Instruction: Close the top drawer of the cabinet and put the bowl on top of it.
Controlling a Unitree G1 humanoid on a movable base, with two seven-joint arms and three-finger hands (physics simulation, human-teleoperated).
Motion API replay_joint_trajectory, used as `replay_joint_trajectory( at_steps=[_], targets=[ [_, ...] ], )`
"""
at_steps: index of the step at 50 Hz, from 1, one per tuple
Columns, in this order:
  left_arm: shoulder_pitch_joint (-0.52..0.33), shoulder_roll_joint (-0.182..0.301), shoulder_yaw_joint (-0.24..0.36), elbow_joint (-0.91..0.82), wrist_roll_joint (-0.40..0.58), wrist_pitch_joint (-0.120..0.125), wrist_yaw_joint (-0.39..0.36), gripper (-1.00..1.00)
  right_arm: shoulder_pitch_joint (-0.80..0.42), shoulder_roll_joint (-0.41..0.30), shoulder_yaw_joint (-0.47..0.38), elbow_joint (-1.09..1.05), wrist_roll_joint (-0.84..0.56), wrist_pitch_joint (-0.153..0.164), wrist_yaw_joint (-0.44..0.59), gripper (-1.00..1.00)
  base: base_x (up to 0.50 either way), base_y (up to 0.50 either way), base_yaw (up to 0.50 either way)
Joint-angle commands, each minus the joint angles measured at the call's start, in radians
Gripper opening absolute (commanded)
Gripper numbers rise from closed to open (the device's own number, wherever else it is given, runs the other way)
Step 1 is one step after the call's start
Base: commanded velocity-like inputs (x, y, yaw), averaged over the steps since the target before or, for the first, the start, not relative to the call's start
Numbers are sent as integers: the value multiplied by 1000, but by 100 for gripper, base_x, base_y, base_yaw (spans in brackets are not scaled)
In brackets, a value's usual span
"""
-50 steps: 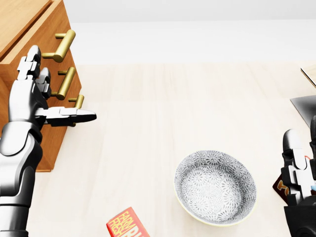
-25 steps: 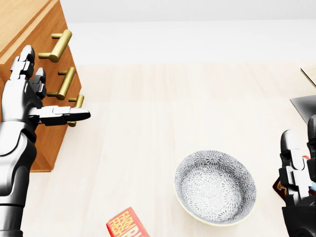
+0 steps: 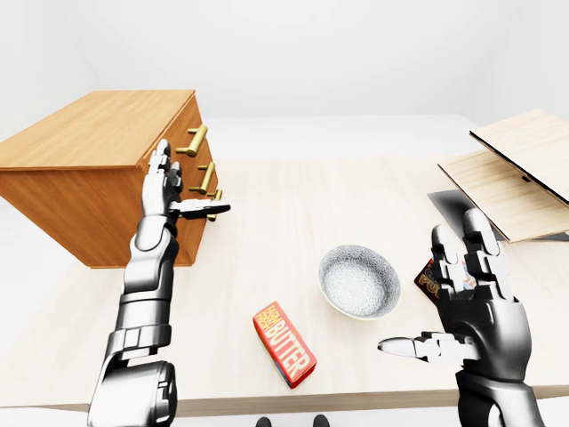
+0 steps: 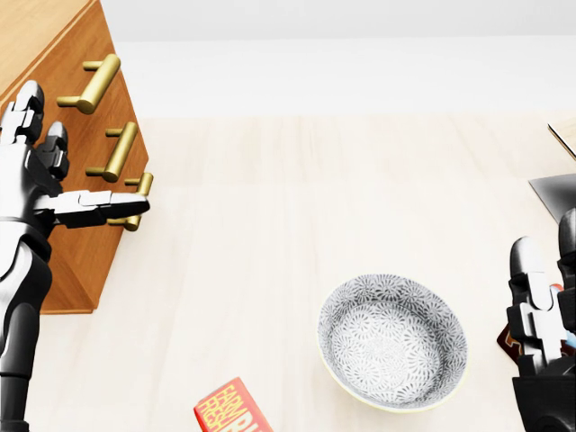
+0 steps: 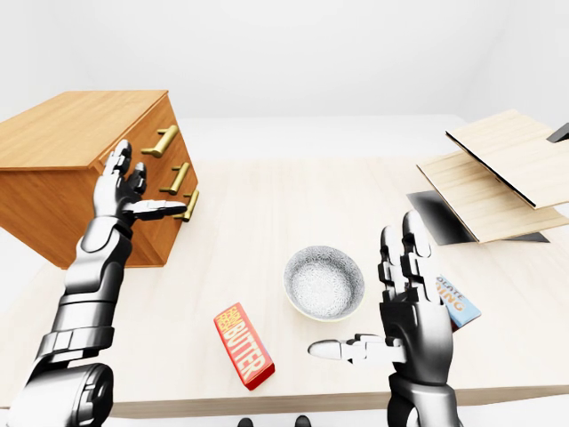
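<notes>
Left-eye view: top drawer looks flush with the two below it, so closing seems done. Bowl is not yet lifted; it sits mouth-up on table, lower center, round with no long axis. Cabinet upper left, long axis left-right, drawer fronts facing frame right. Left hand spread at fronts, empty. Right hand splayed, empty, near bowl.

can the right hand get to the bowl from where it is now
Probably yes. In the left-eye view the right hand is open, just right of the bowl, and nothing stands between them. The butter box lies on the bowl's other side, out of the way.
</notes>
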State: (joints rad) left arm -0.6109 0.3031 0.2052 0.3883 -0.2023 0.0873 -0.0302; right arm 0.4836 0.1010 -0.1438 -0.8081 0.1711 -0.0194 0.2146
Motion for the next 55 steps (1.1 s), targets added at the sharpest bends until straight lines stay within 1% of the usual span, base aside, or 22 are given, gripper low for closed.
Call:
replay_joint_trajectory(
  at_steps=[1, 14, 21, 28, 31, 38, 41, 43, 45, 46, 50, 52, 54, 55],
  targets=[
    [2, 22, 23, -5, -9, 0, 10, 100, 5, 0, 5, -6, -2, 0, -2, 100, 0, 0, 0],
    [-6, 37, 33, 37, -46, 0, 14, 100, 1, -3, 5, 0, 0, -2, -2, 100, 0, 0, 0],
    [-2, 49, 44, 43, -70, 0, 28, 100, 6, -1, 3, -10, 3, 2, 0, 100, 0, 0, 0],
    [2, 49, 39, 33, -73, 0, 32, 100, 8, -1, 4, -9, 2, -1, 0, 100, 0, 0, 0],
    [9, 44, 36, 21, -73, 0, 33, 100, 7, 0, 1, -14, 4, 3, 0, 100, 0, 0, 0],
    [60, 18, 25, -101, -56, 0, 38, 100, 6, 2, -2, -18, 5, 10, 1, 100, 0, 0, 0],
    [85, 5, 25, -173, -50, 0, 40, 100, 2, 3, -3, -13, 3, 8, 2, 100, 0, 0, 0],
    [119, -10, 14, -257, -40, 0, 39, 100, 0, 2, -2, -9, 2, 6, 2, 100, 0, 0, 0],
    [127, -17, 15, -279, -34, 0, 37, 100, -1, 2, -3, -9, 3, 8, 2, 100, 0, 0, 0],
    [143, -25, 8, -311, -26, 0, 33, 100, -5, 1, -3, -4, 1, 6, 0, 100, 0, 0, 0],
    [159, -41, 6, -370, -8, 0, 23, 100, -3, 1, -1, 0, -1, -1, -1, 100, 0, 0, 0],
    [179, -53, -1, -412, 2, 0, 17, 100, -6, -1, -2, 0, 1, 3, -2, 100, 0, 0, 0],
    [185, -58, -7, -420, 29, 0, 19, 100, -7, -1, -3, 2, 2, 2, -2, 100, 0, 0, 0],
    [207, -65, -27, -459, 87, 0, 52, 100, -8, -1, -3, 6, 1, 0, -1, 100, 0, 0, 0]
  ],
)
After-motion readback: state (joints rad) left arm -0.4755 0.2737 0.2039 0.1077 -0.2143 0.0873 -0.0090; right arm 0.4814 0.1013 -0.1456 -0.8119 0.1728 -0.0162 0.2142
